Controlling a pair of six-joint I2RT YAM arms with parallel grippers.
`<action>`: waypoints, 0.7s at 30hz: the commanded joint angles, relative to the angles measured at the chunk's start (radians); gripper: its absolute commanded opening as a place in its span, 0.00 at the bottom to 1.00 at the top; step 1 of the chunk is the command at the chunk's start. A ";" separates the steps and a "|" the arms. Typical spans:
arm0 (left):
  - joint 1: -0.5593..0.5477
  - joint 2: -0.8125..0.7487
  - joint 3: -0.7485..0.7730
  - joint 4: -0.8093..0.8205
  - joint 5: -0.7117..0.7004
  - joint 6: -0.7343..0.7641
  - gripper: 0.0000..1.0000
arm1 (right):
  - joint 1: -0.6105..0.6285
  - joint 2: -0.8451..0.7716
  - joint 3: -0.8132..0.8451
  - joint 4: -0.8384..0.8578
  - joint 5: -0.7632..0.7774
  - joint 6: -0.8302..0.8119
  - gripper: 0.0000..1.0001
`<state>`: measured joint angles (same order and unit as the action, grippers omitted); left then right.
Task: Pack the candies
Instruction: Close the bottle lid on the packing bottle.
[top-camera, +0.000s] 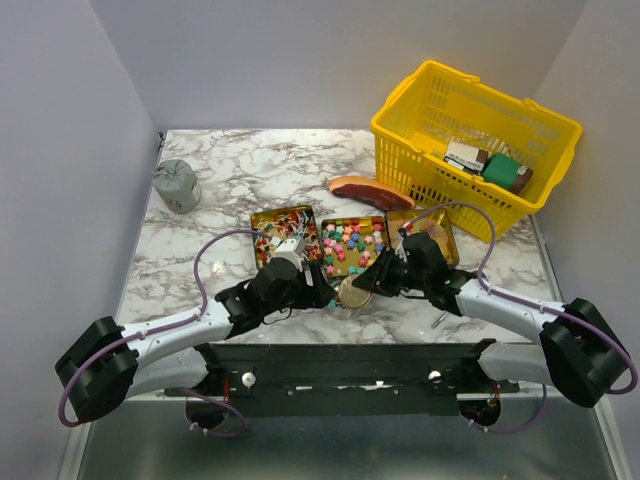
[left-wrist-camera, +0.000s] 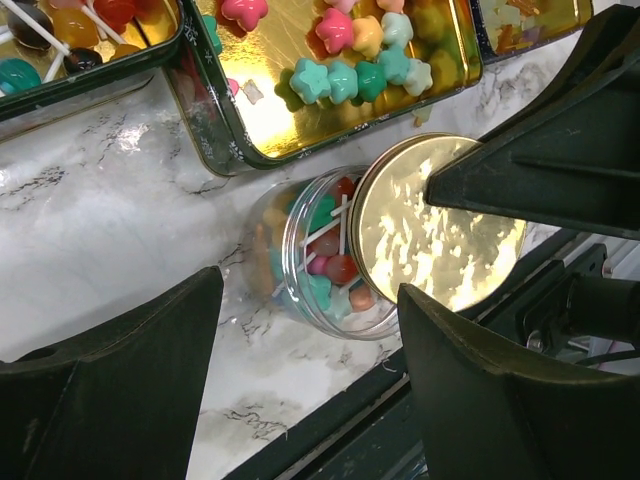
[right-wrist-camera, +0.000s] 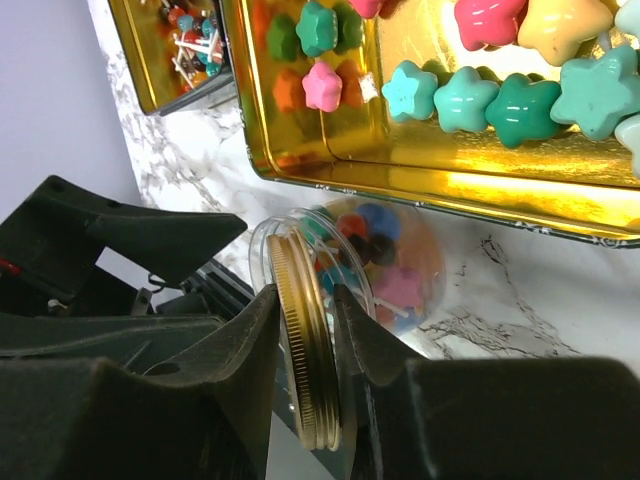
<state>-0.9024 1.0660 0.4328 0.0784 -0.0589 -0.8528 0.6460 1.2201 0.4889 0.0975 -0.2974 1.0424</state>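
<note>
1. Two grippers meet just on the near side of the gold rectangular middle tin (left-wrist-camera: 290, 115).
2. Nearest, the left gripper (left-wrist-camera: 308, 288) has its black fingers (left-wrist-camera: 110, 380) spread wide, grasping nothing.
3. Past that gap, a clear round plastic jar (left-wrist-camera: 290, 230) stands upright on the white marble table (left-wrist-camera: 110, 200), just short of the middle tin's near wall. It holds mixed candies (left-wrist-camera: 335, 268).
4. The right gripper (right-wrist-camera: 305, 300) is clenched on the rim of a round gold metal lid (left-wrist-camera: 435, 235). The lid is held tilted over the jar's mouth; whether it is seated cannot be told.
5. Pastel star-shaped candies (top-camera: 350, 243) lie scattered inside the middle tin.
6. Just left of the middle tin sits a second gold tin (left-wrist-camera: 80, 85) with red, blue and white pieces (top-camera: 280, 235). Just right of the middle tin is a third gold tin (top-camera: 440, 225), partly hidden by the right arm.
7. Beyond the middle tin lies a reddish-brown steak-shaped slab (top-camera: 368, 190).
8. Farther back and to the right of the middle tin stands a yellow plastic mesh basket (top-camera: 420, 120) holding boxed packets (top-camera: 470, 155).
9. Well to the left of the middle tin, at the same depth as the slab, sits a grey rounded object (top-camera: 176, 185).
</note>
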 joint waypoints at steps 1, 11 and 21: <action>0.008 0.005 -0.014 0.047 0.019 0.014 0.81 | 0.001 -0.017 0.002 -0.070 0.026 -0.048 0.35; 0.010 0.041 -0.009 0.075 0.044 0.014 0.81 | 0.001 0.010 0.002 -0.081 0.030 -0.076 0.43; 0.008 0.052 -0.025 0.135 0.094 0.014 0.81 | 0.001 0.038 -0.016 -0.042 0.035 -0.070 0.47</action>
<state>-0.8978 1.1336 0.4294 0.1509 0.0017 -0.8497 0.6464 1.2308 0.4889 0.0589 -0.2962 0.9928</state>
